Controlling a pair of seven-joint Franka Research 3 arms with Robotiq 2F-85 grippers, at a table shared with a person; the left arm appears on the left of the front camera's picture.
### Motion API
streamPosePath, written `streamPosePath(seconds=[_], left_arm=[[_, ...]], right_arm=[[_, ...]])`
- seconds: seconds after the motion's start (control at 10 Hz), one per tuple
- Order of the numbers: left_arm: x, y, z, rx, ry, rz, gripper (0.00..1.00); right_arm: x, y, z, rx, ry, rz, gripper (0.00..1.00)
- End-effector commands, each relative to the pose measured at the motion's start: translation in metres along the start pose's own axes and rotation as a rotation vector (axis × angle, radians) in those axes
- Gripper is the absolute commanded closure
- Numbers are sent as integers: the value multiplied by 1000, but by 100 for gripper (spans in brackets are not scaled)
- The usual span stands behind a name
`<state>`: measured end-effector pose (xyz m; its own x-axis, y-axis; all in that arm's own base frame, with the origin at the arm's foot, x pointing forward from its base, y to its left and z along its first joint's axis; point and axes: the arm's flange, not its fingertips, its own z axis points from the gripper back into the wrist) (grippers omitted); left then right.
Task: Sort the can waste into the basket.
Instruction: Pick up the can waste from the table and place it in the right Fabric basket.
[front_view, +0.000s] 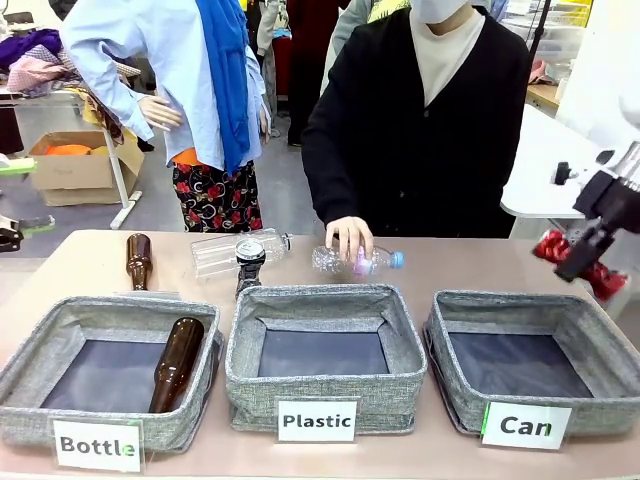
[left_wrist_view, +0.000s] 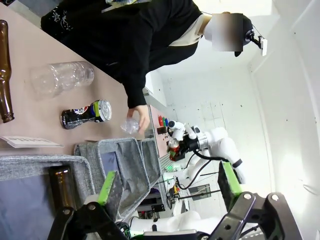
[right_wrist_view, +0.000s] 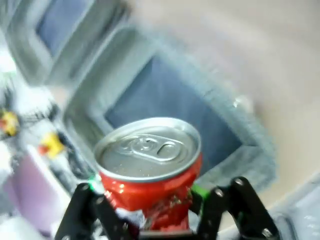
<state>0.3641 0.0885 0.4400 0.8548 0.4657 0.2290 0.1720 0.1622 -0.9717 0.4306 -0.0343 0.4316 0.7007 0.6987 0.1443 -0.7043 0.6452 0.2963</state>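
Observation:
My right gripper (front_view: 580, 262) is shut on a crushed red can (front_view: 552, 246), held in the air just beyond the far right corner of the grey basket labelled "Can" (front_view: 500, 302). In the right wrist view the can (right_wrist_view: 150, 190) shows its silver top, with the basket's rim (right_wrist_view: 260, 155) and dark lining below it. A black and silver can (front_view: 250, 262) stands on the table behind the Plastic basket, and it also appears in the left wrist view (left_wrist_view: 85, 114). My left gripper (left_wrist_view: 169, 185) is open and holds nothing, back at the table's left edge (front_view: 20, 232).
The person's hand (front_view: 350, 238) rests on a small clear bottle (front_view: 365, 263) at the far side. A larger clear bottle (front_view: 225, 250) and a brown bottle (front_view: 138, 260) lie on the table. Another brown bottle (front_view: 178, 362) lies in the Bottle basket (front_view: 60, 320). The Plastic basket (front_view: 325, 300) stands in the middle.

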Motion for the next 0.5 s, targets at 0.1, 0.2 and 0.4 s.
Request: streamPosePath(seconds=[0.1,0.2,0.4], left_arm=[[-1,0,1,-6,10,-10,0],[-1,0,1,-6,10,-10,0],[-1,0,1,-6,10,-10,0]], right_arm=[[-9,42,-26,-180,97,220,100],[-7,44,-30,-197,111,237,100],[-3,45,-32,-192,107,246,100]])
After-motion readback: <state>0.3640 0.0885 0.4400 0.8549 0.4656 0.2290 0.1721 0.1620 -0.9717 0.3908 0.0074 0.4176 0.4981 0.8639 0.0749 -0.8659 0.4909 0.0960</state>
